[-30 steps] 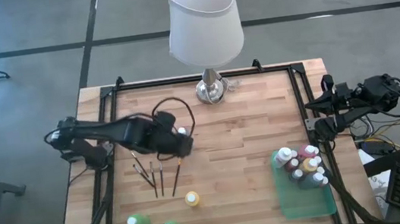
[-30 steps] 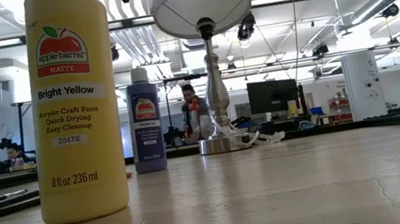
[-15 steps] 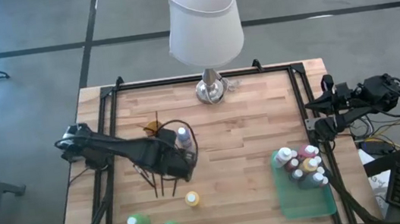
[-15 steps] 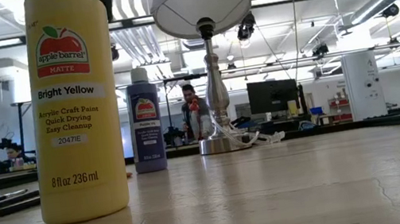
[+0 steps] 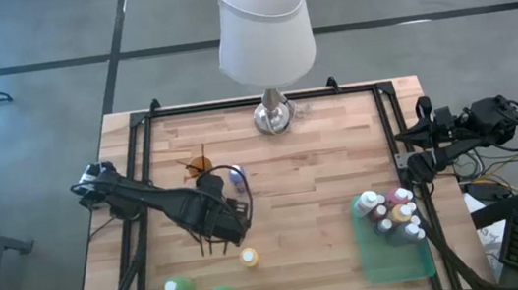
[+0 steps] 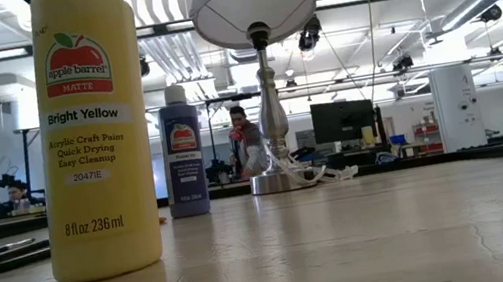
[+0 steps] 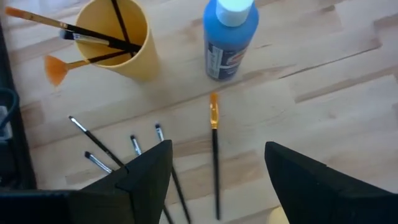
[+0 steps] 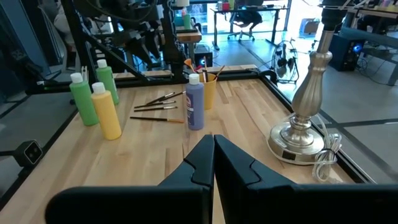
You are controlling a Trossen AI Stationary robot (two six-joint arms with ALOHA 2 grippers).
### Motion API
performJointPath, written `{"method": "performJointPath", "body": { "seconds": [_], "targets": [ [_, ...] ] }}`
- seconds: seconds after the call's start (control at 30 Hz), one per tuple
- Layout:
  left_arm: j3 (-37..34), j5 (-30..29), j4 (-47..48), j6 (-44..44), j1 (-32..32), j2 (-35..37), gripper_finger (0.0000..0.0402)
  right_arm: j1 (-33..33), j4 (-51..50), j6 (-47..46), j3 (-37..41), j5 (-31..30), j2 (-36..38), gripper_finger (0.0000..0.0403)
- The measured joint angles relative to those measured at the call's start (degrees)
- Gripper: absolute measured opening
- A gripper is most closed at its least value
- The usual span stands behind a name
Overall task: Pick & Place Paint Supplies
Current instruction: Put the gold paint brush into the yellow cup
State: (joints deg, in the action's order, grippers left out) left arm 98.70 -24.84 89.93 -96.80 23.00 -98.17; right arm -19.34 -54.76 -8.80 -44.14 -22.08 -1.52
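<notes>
Wooden bench [image 5: 322, 177] under both arms, and I have the left pincer [image 7: 214, 168] hanging spread and empty over the loose paintbrushes [image 7: 214, 155] near the bench's left-middle. The wrist view shows one brush with an orange ferrule lying between the two dark fingers, with several more fanned out just beside it. A blue paint bottle [image 7: 230, 38] stands upright beyond the brushes, and a yellow cup [image 7: 121, 37] next to it already holds a few brushes. A yellow bottle [image 5: 248, 257] and two green ones [image 5: 179, 287] stand nearer the front edge, well apart from the green tray [image 5: 392, 257] on the right, where a cluster of bottles is gathered.

I judge the step in hand to be lining up on a brush. Next I need to lower the pincer straight down, keep the handle centred between the fingers, and close low enough to catch so thin a thing flat on the wood.

My right pincer [image 8: 214, 152] waits at the right edge, pressed together on nothing.
</notes>
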Motion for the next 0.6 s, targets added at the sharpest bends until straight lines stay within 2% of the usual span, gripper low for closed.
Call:
{"method": "performJointPath", "body": {
  "seconds": [0.27,0.6],
  "targets": [
    [-8.85,-2.08,-11.06,10.96,-2.54,-0.15,0.0261,-0.02,0.00,0.00,0.00,0.01,0.00,0.0008],
    [-18.94,-4.91,-25.70,17.15,-4.04,-0.15,0.0261,0.00,0.00,0.00,-0.01,0.01,0.00,0.0008]
  ]
}}
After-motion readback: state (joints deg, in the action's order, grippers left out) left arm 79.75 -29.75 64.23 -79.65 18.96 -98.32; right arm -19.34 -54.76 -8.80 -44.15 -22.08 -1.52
